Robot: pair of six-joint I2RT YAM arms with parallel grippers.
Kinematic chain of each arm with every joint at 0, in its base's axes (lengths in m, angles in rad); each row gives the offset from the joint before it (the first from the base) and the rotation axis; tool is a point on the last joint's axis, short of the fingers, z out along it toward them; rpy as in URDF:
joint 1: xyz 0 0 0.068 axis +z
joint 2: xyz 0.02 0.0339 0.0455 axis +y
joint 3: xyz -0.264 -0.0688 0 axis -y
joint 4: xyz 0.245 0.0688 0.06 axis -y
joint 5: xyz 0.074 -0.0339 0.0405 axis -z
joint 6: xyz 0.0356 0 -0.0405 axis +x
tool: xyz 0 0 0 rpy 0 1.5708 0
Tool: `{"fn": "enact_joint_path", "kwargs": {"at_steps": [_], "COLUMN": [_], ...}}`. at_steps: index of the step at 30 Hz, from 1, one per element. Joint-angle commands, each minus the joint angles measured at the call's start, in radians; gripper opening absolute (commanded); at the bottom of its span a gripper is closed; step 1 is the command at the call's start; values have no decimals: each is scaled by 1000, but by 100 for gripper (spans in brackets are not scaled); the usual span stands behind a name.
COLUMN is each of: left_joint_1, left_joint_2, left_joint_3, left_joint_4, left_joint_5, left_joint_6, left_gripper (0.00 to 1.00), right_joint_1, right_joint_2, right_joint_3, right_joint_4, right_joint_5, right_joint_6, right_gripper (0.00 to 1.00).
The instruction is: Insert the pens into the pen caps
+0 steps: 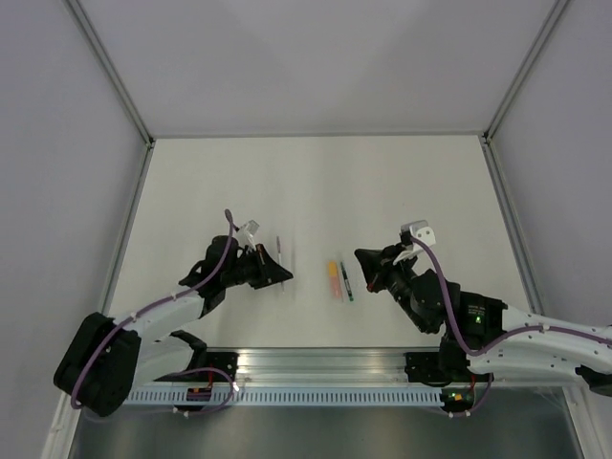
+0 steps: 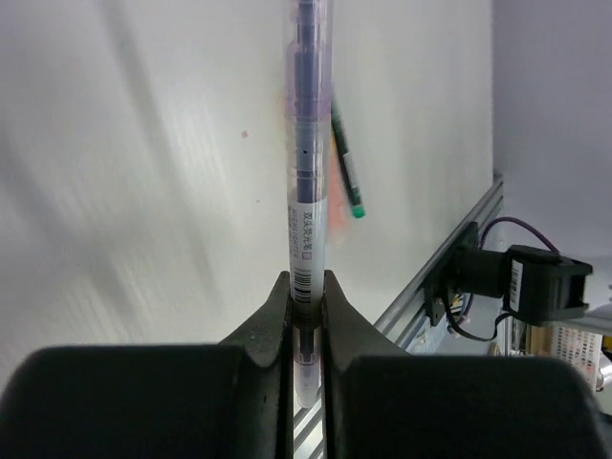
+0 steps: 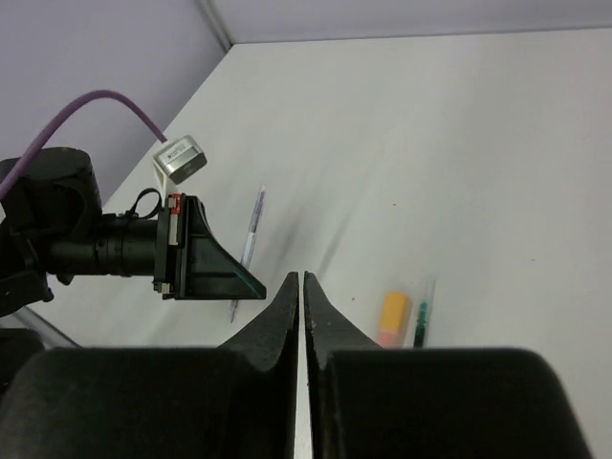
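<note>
On the white desk (image 1: 316,182), walled by pale grey panels (image 1: 316,57), a pale orange pen (image 1: 333,279) and dark green-ended pen (image 1: 345,281) lay centrally. The left tool (image 2: 306,292), at their nine o'clock, clamped a clear purple-cored pen (image 2: 306,143); the right tool (image 3: 303,282) sat closed, empty.

Top view: high above and behind the arm bases, facing down on the whole white counter (image 1: 316,182); far off, walls included.
Left wrist view: just behind the left end effector (image 2: 306,284), looking along its fingers, low and very near a clear pen (image 2: 306,143).
Right wrist view: behind the right end effector (image 3: 303,279), facing across the counter from higher up.
Shared: an orange pen (image 3: 393,318) and a green pen (image 3: 421,320) show in all three views; the right wrist view also takes in the left end effector.
</note>
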State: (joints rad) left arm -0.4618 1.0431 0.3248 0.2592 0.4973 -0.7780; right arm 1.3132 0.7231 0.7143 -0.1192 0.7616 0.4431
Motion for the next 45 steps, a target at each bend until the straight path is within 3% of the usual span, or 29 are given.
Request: {"fn": "enact_joint_path", "kwargs": {"at_steps": [1, 5, 21, 24, 28, 45], "left_joint_1": [-44, -125, -307, -339, -368, -368], "left_joint_2": [118, 185, 434, 468, 471, 448], "left_joint_3": [52, 95, 206, 227, 260, 324], "left_joint_4": [-49, -104, -176, -186, -221, -291], "left_joint_5": [-91, -225, -379, -387, -410, -434], "left_joint_6": [-118, -162, -308, -313, -308, -199], "left_gripper": [2, 2, 3, 18, 29, 34], "right_joint_1": [-2, -3, -3, -3, -5, -3], "right_joint_2": [-16, -19, -82, -99, -102, -68], "right_joint_3": [-30, -50, -99, -108, -110, -116], "right_joint_4": [-74, -65, -51, -51, -50, -30], "right_joint_5": [113, 146, 145, 140, 142, 110], "right_joint_6": [42, 39, -4, -4, -3, -29], "right_gripper": [7, 8, 15, 15, 15, 20]}}
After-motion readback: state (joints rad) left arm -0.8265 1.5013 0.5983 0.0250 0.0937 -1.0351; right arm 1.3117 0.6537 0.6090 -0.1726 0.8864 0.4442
